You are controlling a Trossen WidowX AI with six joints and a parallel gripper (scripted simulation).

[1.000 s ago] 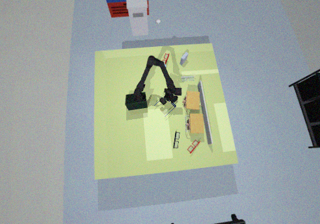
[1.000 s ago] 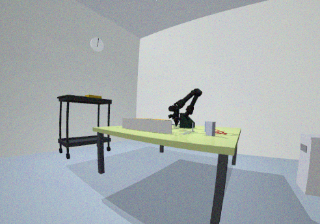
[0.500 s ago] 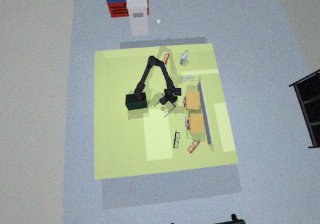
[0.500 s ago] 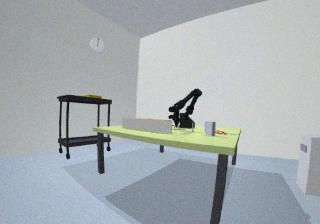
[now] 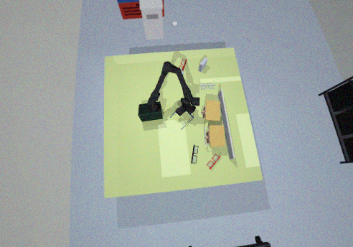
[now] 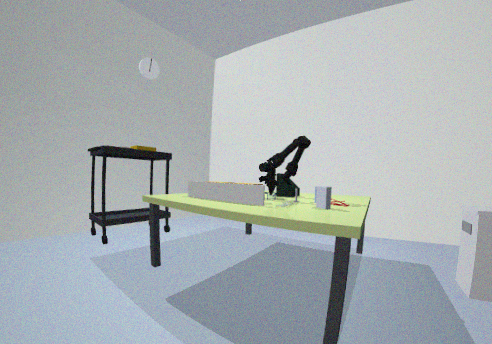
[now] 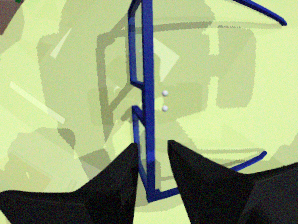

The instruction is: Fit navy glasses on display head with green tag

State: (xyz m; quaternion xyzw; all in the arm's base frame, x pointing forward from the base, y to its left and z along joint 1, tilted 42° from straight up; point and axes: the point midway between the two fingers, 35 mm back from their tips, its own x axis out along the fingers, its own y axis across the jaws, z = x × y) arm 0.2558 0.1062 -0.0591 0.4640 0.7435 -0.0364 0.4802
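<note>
The hand (image 7: 154, 163) is partly open, its fingers loose around the navy glasses (image 7: 148, 90) above the bench (image 5: 133, 161).

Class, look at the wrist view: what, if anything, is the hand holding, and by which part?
Nothing is clamped. The navy glasses have one lens rim between the hand's parted fingers, with a gap showing beside it.
</note>
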